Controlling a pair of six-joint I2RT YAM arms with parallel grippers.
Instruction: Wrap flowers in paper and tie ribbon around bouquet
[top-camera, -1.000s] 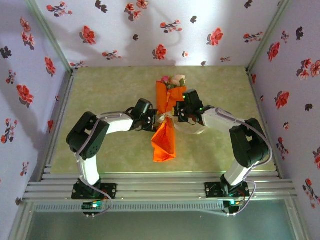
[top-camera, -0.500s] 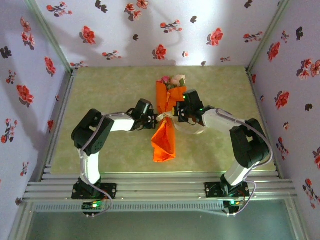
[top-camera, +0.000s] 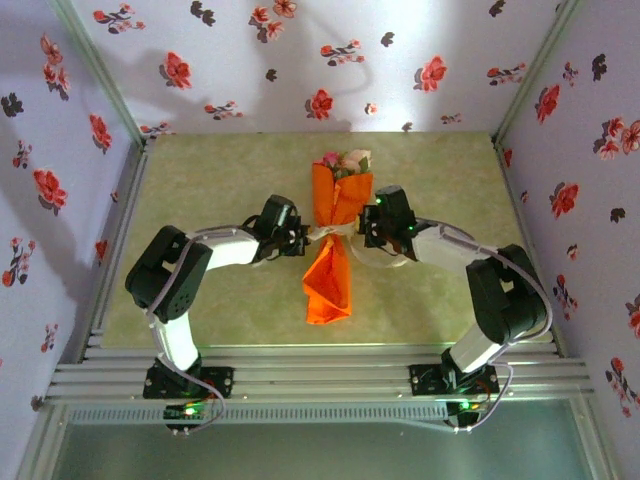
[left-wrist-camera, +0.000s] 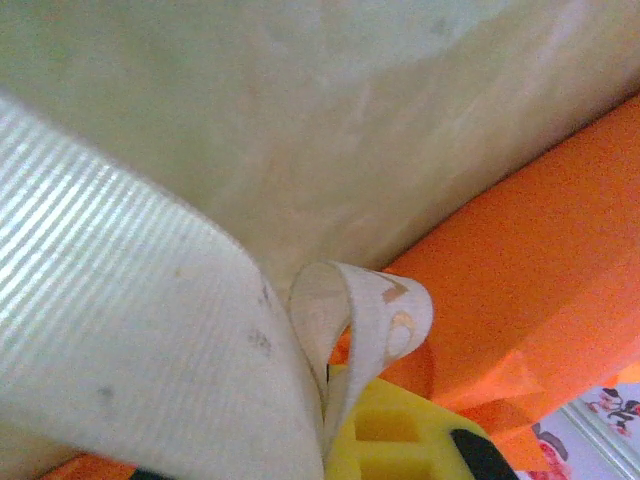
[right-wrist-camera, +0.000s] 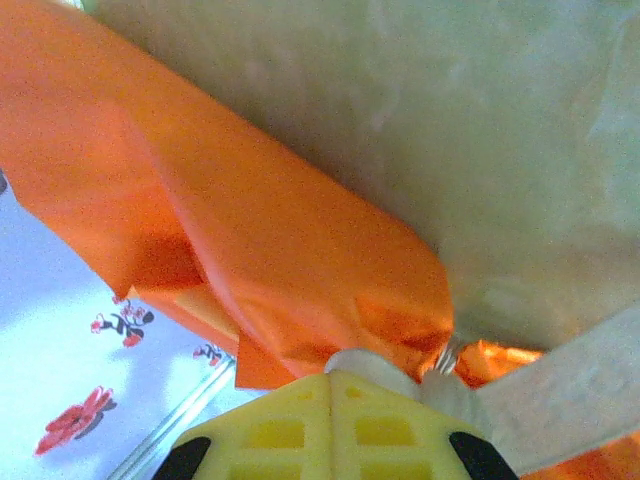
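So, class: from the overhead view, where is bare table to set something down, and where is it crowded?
Bare table lies in the far left corner, between wall and bouquet; likewise the far right corner, and the near strips either side of the bouquet's tail. Crowded: the middle, where left gripper and right gripper pinch the ribbon at its waist.

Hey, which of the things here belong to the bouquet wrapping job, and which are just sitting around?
Part of the job:
flowers
orange paper
ribbon
left gripper and right gripper, both shut on the ribbon

Just surroundings:
green table
flowered walls
metal rails
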